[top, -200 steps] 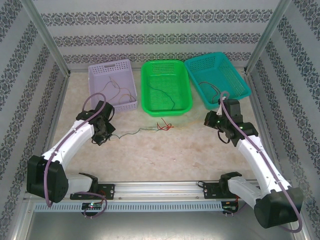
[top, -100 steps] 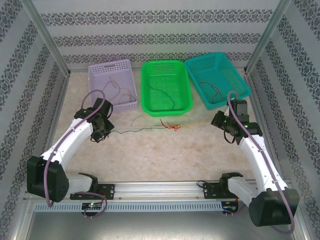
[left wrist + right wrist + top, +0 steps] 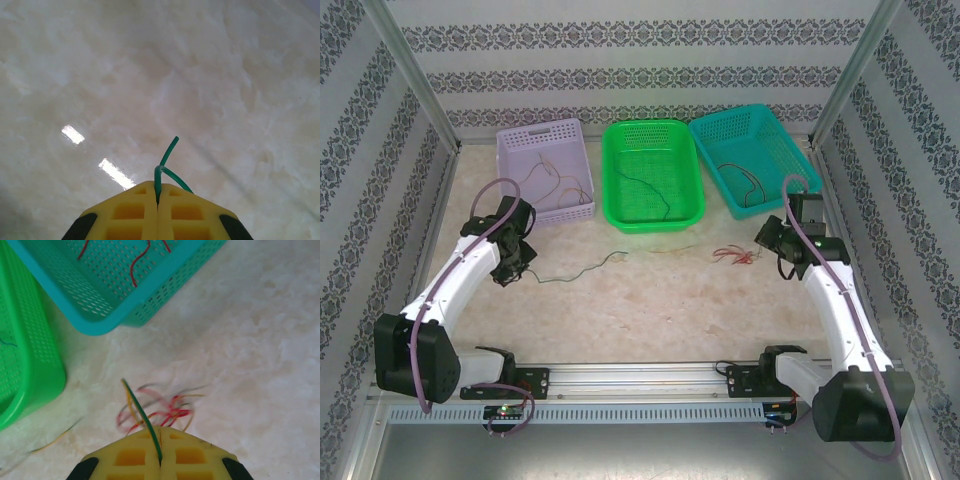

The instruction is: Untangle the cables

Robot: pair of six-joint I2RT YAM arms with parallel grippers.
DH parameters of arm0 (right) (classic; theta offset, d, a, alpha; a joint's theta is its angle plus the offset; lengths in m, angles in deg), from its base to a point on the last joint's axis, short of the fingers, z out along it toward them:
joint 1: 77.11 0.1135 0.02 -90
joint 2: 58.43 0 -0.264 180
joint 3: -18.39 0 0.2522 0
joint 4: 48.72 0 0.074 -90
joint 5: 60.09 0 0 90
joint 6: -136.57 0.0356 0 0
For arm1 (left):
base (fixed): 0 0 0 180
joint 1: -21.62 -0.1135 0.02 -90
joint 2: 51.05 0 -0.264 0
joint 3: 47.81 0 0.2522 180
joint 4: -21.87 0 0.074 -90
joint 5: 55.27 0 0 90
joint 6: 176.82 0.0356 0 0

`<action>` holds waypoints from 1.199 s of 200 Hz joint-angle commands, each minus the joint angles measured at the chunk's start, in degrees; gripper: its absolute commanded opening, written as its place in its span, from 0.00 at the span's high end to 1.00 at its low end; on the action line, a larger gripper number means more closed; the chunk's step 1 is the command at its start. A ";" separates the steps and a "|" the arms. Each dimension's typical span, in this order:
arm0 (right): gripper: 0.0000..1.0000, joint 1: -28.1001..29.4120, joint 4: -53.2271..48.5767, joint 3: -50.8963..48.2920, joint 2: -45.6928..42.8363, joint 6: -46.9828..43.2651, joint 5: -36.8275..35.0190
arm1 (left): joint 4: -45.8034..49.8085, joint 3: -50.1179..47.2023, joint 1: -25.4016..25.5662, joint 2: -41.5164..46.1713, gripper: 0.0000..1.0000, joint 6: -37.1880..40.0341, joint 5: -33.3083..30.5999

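The left gripper [image 3: 158, 194] is clamped shut on the end of a green cable [image 3: 168, 152], which trails rightward across the table [image 3: 650, 310]. The right gripper [image 3: 160, 442] pinches a dark green strand [image 3: 142, 415] – a red-and-yellow tangle [image 3: 172, 414] bunches just beyond its tips, near the teal basket [image 3: 115, 315]. Farther back, the purple basket [image 3: 540, 132], green basket [image 3: 655, 223] and teal one each hold loose cables [image 3: 139, 259]
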 commanded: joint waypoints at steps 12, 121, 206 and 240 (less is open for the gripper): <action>1.00 2.66 0.60 -0.79 3.36 1.77 4.33 | -3.87 -0.81 -0.62 -0.18 1.00 2.08 6.80; 0.47 23.73 -12.32 -2.63 -3.33 14.24 -0.21 | -1.52 10.87 0.25 5.05 1.00 1.54 20.49; 0.43 41.38 1.85 8.74 3.08 43.03 5.68 | -7.17 14.81 1.21 3.73 1.00 -2.12 25.62; 0.40 44.61 14.69 11.88 11.05 54.18 7.42 | -10.91 13.91 2.69 3.11 1.00 -3.79 26.46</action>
